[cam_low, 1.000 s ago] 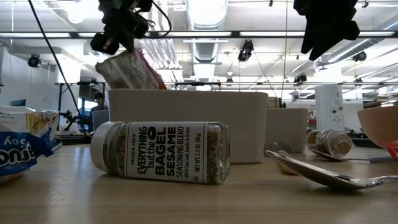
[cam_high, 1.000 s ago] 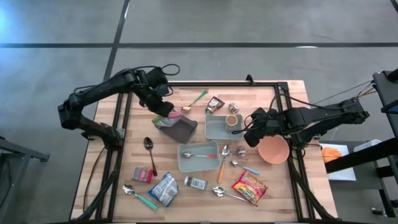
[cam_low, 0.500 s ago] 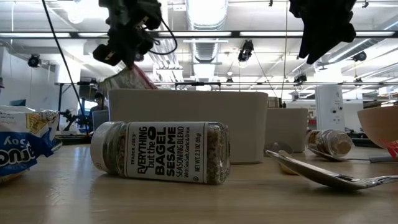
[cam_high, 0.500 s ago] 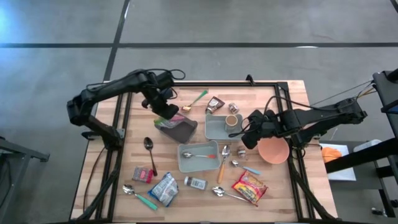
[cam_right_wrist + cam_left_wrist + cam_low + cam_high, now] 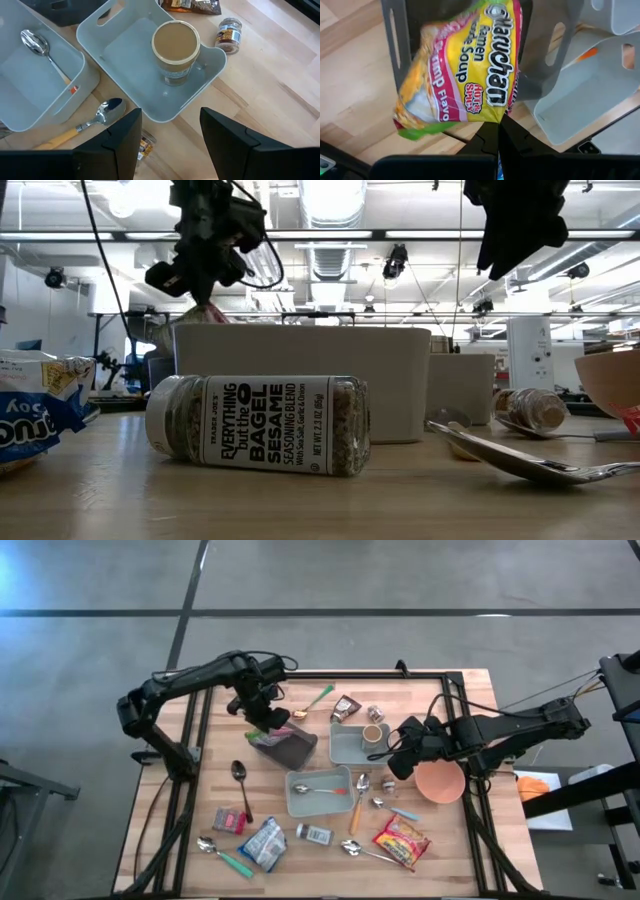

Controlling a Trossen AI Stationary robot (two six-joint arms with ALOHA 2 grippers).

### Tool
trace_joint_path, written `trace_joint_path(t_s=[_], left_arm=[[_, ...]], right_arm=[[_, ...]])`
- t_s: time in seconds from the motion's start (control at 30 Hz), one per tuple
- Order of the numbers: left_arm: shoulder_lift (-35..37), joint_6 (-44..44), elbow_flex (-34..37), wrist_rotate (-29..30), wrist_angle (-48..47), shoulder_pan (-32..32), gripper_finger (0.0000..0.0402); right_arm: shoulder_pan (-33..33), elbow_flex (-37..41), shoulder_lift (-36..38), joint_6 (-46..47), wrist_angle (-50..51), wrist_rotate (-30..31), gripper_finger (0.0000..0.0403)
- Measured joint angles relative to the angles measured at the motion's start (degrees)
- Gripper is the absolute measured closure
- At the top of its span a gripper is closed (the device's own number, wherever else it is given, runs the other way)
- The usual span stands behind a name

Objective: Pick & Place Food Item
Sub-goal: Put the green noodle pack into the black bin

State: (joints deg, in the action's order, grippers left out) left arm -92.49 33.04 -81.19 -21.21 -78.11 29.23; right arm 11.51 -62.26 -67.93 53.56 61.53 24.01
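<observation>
Ramen packet held over dark bin

Left gripper (image 5: 498, 131) clamped on ramen packet (image 5: 462, 70), hung lengthwise directly above dark bin (image 5: 285, 748); right gripper (image 5: 170, 145) parted, empty, farther off beside that bin, above grey tray (image 5: 150, 70).

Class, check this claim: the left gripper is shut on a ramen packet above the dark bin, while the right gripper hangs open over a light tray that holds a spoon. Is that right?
Not quite. The left gripper is indeed shut on the ramen packet above the dark bin, and the right gripper hangs open. But the light tray beneath it holds a cup, not a spoon, as the right wrist view shows.
</observation>
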Motion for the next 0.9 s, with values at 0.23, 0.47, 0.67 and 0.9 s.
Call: trace_joint_path(t_s=[0.23, 0.47, 0.67, 0.9], left_arm=[[-2.68, -0.34, 0.0, 0.2, -0.08, 0.39, 0.0401], [-3.41, -0.13, 0.0, 1.04, 0.11, 1.54, 0.0401], [-3.39, 0.02, 0.0, 2.68, 0.29, 3.44, 0.0401], [-3.37, 0.07, 0.0, 7.13, 0.56, 4.37, 0.0401]], right_arm=[[0.0, 0.02, 0.0, -0.18, -0.45, 0.0, 0.0203], [0.0, 0.02, 0.0, -0.26, -0.51, 0.0, 0.0203], [0.0, 0.02, -0.01, -4.17, -5.09, -0.55, 0.0203], [-0.02, 0.02, -0.01, -12.03, -17.56, -1.95, 0.0203]])
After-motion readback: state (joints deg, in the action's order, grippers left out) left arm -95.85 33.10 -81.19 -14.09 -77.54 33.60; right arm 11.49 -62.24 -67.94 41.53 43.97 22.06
